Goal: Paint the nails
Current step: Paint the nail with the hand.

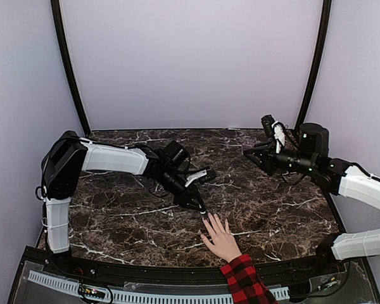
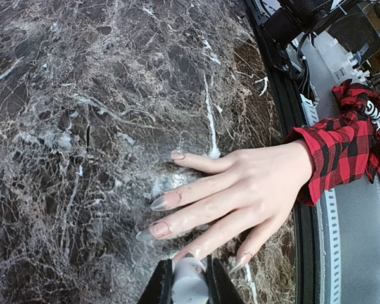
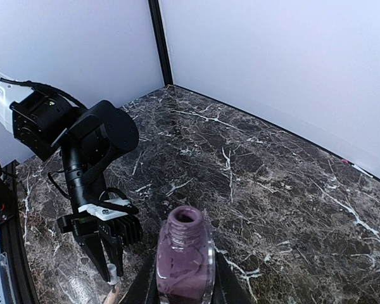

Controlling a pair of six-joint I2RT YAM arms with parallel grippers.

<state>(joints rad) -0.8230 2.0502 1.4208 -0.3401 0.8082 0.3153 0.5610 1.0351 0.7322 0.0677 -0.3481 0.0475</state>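
The painting looks under way rather than finished; the person's palm [image 1: 221,239] lies flat on the dark marble desk [image 1: 126,221], fingers spread just below and ahead of the left hand [image 1: 200,209], the plaid sleeve [image 1: 244,282] on the far side of the palm from it. The right hand [image 1: 253,154] hangs above the desk, well apart from the left one and facing it; it is clenched on the polish bottle [image 3: 185,253], which stands upright between its fingers with the neck open and purple polish inside, so the uncapping is done. The left hand is clamped on the white cap [image 2: 189,282], pointing down at the finger nearest it; the brush under the cap is hidden, so I cannot tell whether bristles touch. The nails [image 2: 159,202] are long and pointed; those ahead of the left hand show a greyish or pinkish sheen, but I cannot tell whether that is fresh polish; the one right at its tips is partly covered. By my judgement several nails may remain.
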